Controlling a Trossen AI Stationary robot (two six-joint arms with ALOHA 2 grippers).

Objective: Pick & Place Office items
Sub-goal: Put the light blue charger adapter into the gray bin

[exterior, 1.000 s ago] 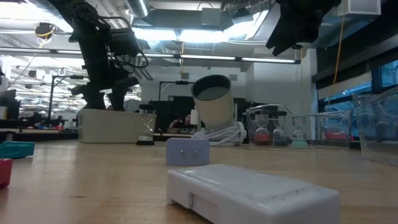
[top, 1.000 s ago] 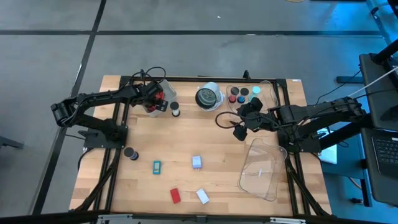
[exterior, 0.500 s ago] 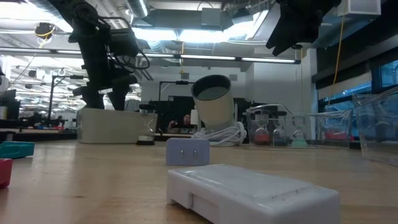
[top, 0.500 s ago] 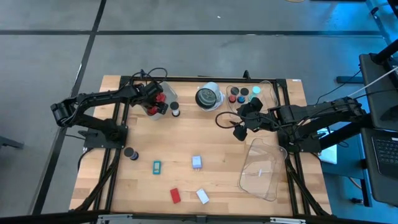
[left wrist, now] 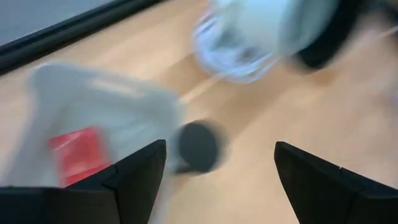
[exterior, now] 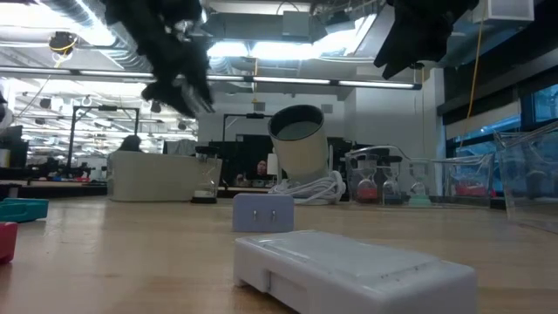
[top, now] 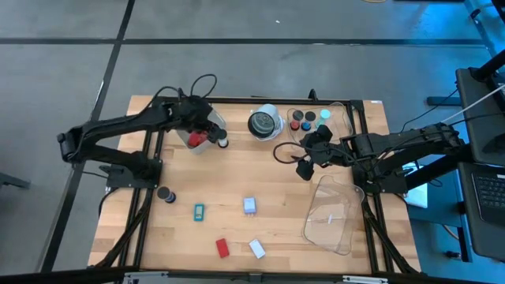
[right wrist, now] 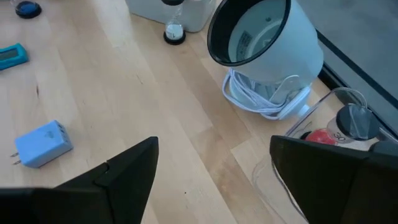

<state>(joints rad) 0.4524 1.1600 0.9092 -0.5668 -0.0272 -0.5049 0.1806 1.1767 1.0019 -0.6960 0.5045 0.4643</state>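
The left gripper (top: 207,125) hangs above the far-left part of the table (top: 276,205), over a whitish-grey bin (top: 195,134) that holds a red block (top: 196,139); its fingers (left wrist: 134,177) are spread apart with nothing between them. A small sand timer (top: 223,143) stands just beside that bin. The right gripper (top: 309,158) waits near the table's middle right, its fingers (right wrist: 124,171) also apart and empty. More sand timers sit in a tray at the far edge, beside a white-and-black round object (top: 264,123). Scattered across the near table are a teal block (top: 200,211), a pale-blue block (top: 249,206), a second red block (top: 222,248), a white block (top: 257,248) and a lone sand timer (top: 165,194).
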